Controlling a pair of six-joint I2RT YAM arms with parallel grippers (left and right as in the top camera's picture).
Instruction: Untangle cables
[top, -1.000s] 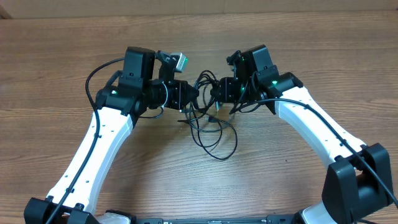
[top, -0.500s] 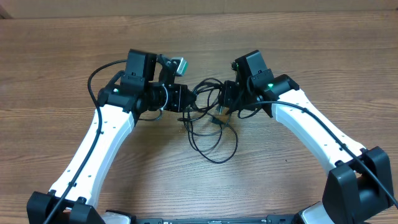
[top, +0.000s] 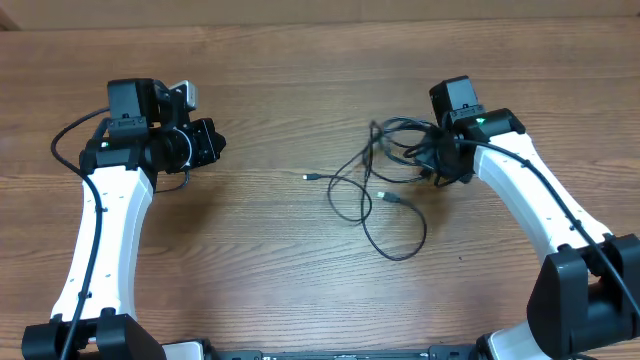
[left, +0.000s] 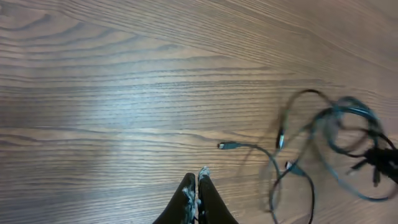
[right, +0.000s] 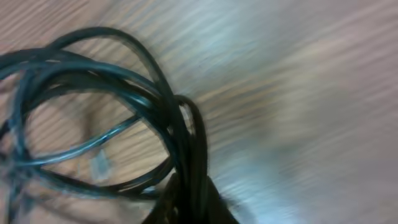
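Overhead, the two arms stand well apart: the left gripper (top: 214, 143) is out over bare counter (top: 300, 60) on the left, and the right gripper (top: 433, 165) sits at the right side with the cables (top: 408, 152) bunched against it.

The left wrist view shows the left fingers (left: 189, 194) pressed together with nothing between them; the cords lie well off to their right. In the right wrist view, which is blurred, several black strands (right: 180, 134) run together down into the right fingers (right: 186, 208), so I judge those fingers closed on a gathered bunch of cord.

From that bunch the cords fan out leftward across the counter in loose, crossing loops. One plug (top: 308, 177) lies at the far left end of a strand that runs mostly clear of the others, and a second plug (top: 388, 198) lies inside the loops.

The task looks partly done. The knot has been spread thin enough that single strands can be followed, yet the loops cross one another near the right gripper and no cord lies fully apart. What is left is to draw each cord free and lay it separately.

Counted: two arms, two grippers, two plugs seen plainly and perhaps a third near the top of the bunch. There are at least two cords; the exact number cannot be told.
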